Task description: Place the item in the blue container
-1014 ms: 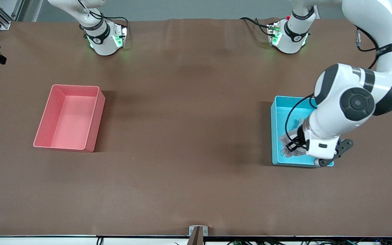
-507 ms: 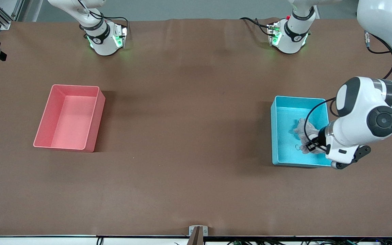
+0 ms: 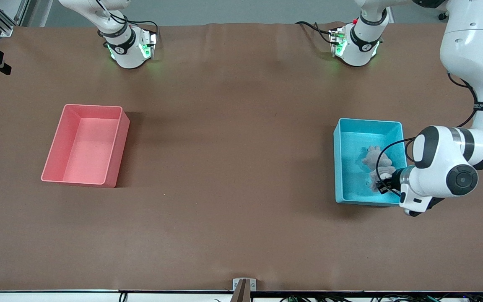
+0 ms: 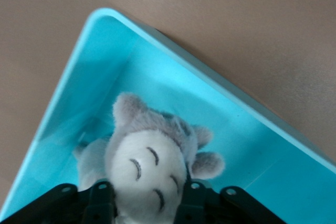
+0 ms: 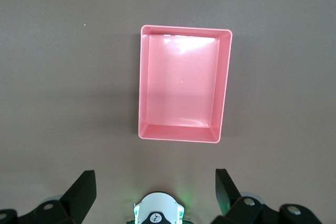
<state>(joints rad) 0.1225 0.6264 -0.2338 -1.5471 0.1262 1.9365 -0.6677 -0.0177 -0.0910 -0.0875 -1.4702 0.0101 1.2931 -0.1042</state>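
Note:
The blue container [image 3: 352,142] stands toward the left arm's end of the table. A grey and white plush toy [image 3: 376,162] lies inside it, close to the wall nearest that end. My left gripper [image 3: 386,183] reaches into the bin over that wall and is opening at the plush toy. In the left wrist view the toy's white face [image 4: 144,166] sits between the two black fingers [image 4: 100,203], with the cyan bin wall [image 4: 79,93] around it. My right gripper [image 5: 155,192] hangs open high over the table near its own base, holding nothing.
A pink bin [image 3: 84,144] of the same shape stands empty toward the right arm's end of the table, and it shows in the right wrist view [image 5: 181,93]. Brown table cloth [image 3: 233,167] lies between the two bins. The right arm waits.
The left arm has swung out toward its end of the table. The plush toy has shifted with the gripper across the blue container and now rests lower in it.

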